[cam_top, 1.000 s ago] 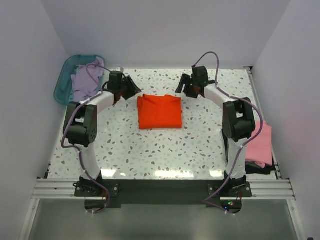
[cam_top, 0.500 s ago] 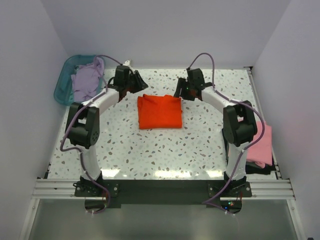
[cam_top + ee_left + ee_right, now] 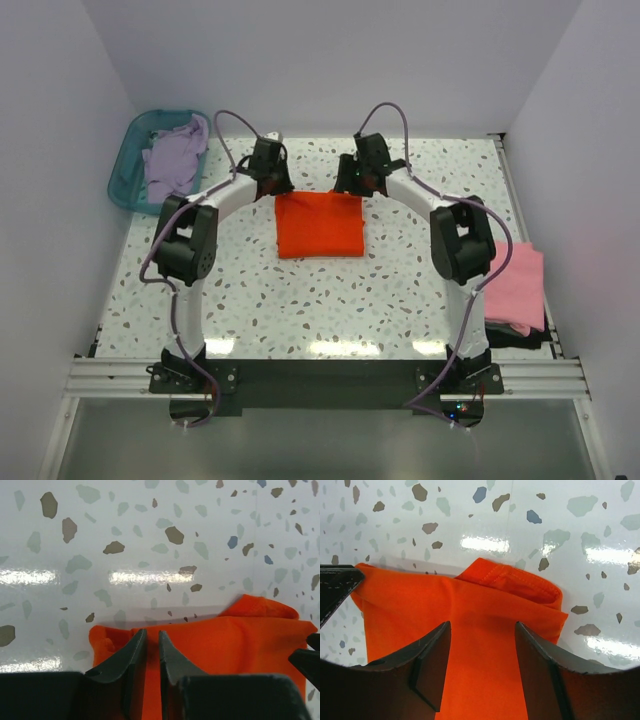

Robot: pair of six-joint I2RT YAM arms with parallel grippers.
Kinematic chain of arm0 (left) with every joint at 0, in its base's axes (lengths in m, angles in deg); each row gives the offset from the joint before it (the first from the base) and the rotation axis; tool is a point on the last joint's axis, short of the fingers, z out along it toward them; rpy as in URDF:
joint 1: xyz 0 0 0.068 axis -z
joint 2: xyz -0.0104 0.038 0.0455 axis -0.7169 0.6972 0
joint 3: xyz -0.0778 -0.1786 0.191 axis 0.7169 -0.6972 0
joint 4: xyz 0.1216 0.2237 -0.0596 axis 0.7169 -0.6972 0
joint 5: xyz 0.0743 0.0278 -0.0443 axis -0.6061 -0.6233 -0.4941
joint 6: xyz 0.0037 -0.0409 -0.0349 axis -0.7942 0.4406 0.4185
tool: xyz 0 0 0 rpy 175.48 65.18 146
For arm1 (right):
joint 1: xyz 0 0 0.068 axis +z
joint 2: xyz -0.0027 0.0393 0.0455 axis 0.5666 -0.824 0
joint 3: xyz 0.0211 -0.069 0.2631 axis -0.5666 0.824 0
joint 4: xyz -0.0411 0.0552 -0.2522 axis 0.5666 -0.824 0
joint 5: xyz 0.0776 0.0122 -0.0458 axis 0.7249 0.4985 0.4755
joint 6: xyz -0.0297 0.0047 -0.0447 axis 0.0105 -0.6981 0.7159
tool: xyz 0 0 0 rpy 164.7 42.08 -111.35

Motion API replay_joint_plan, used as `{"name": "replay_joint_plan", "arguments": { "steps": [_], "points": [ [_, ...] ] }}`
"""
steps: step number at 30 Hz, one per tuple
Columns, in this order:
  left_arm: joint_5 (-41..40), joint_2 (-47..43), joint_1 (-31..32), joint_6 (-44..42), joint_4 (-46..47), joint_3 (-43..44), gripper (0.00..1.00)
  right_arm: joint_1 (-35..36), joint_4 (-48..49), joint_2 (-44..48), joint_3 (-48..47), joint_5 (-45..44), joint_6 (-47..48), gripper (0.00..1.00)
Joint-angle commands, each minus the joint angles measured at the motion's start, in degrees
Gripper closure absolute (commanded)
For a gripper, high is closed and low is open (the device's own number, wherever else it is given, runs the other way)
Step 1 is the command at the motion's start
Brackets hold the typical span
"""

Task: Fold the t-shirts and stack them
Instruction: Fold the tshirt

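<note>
Step in hand: my guess is the orange-red t-shirt (image 3: pixel 319 228) is getting its last fold, or is about to be lifted. It's already a squarish packet, and both arms sit at its top edge.
Where the shirt is: flat on the speckled table (image 3: pixel 400 290), just above the middle of the overhead view.
Left gripper (image 3: pixel 152 636): low over the packet's upper left corner. The jaws are nearly together with only a sliver of orange between them, and I can't tell if any cloth is pinched.
Right gripper (image 3: pixel 482 630): over the upper right corner, jaws well apart across the cloth, nothing grasped.
Next move: I'd say both sides need a proper bite on all the layers at that edge. The lift should then be even, or the packet falls open.
Watch out for: a stitched hem (image 3: pixel 512 582) bulges up at the right corner, so a shallow pinch might catch only that.
Other stuff: the lavender t-shirt (image 3: pixel 172 165) is heaped in the teal basket (image 3: pixel 120 172), upper left. The pink t-shirt (image 3: pixel 517 280) lies at the right edge on something dark (image 3: pixel 520 338).
In the way: nothing between the packet and the pink one.
</note>
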Motion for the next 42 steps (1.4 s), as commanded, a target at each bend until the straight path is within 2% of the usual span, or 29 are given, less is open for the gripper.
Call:
{"name": "replay_joint_plan", "arguments": {
  "steps": [1, 5, 10, 14, 19, 25, 28, 31, 32, 37, 39, 41, 42],
  "points": [
    [-7.09, 2.53, -0.06, -2.62, -2.72, 3.35, 0.82, 0.51, -0.94, -1.77, -4.01, -0.63, 0.99, 0.43],
    [-10.09, 6.13, -0.33, -2.44, -4.74, 4.76, 1.00, 0.51, -1.65, -3.53, -4.98, -0.98, 1.16, 0.42],
    [-10.88, 8.15, -1.12, -1.74, -5.10, 3.97, 1.00, -0.01, -2.44, -3.62, -3.67, -2.82, 1.87, 0.39],
    [-10.28, 8.60, -1.82, -1.39, -5.19, 3.27, 1.00, -2.29, -2.18, -0.64, -0.95, -2.04, 1.60, 0.31],
    [-9.22, 8.33, -2.00, -1.47, -4.22, 3.27, 1.00, -3.27, -0.07, 4.55, 6.43, 1.38, 2.75, 0.13],
    [-7.20, 7.63, -2.00, -1.48, -3.08, 3.44, 1.00, -3.36, 3.35, 6.75, 13.56, 4.99, 2.05, 0.08],
    [-5.97, 7.63, -2.00, -1.48, -2.90, 3.97, 1.00, -3.01, 2.84, 4.91, 13.39, 8.42, 0.56, 0.14],
    [-5.44, 7.37, -1.91, -1.39, -2.90, 4.06, 1.00, -0.46, 0.56, 4.90, 14.53, 3.34, -1.47, 0.21],
    [-5.44, 7.28, -1.91, -1.39, -2.82, 3.97, 1.00, 0.85, 0.63, 4.99, 15.23, 2.63, -2.08, 0.27],
    [-4.65, 6.14, -1.91, -1.21, -2.20, 3.53, 1.00, 4.02, 1.34, 3.24, 17.34, -0.35, -5.60, 0.36],
    [-4.29, 5.79, -1.91, -1.12, -2.02, 3.36, 1.00, 5.69, 0.72, 2.27, 16.20, -1.68, -6.13, 0.48],
    [-4.03, 5.17, -1.82, -1.12, -1.94, 3.53, 1.00, 5.96, -0.50, 1.56, 15.67, -3.52, -6.92, 0.65],
    [-4.03, 4.91, -1.82, -1.21, -1.94, 3.70, 1.00, 6.05, -1.99, 1.65, 15.76, -4.75, -7.97, 0.89]
  ]
}}
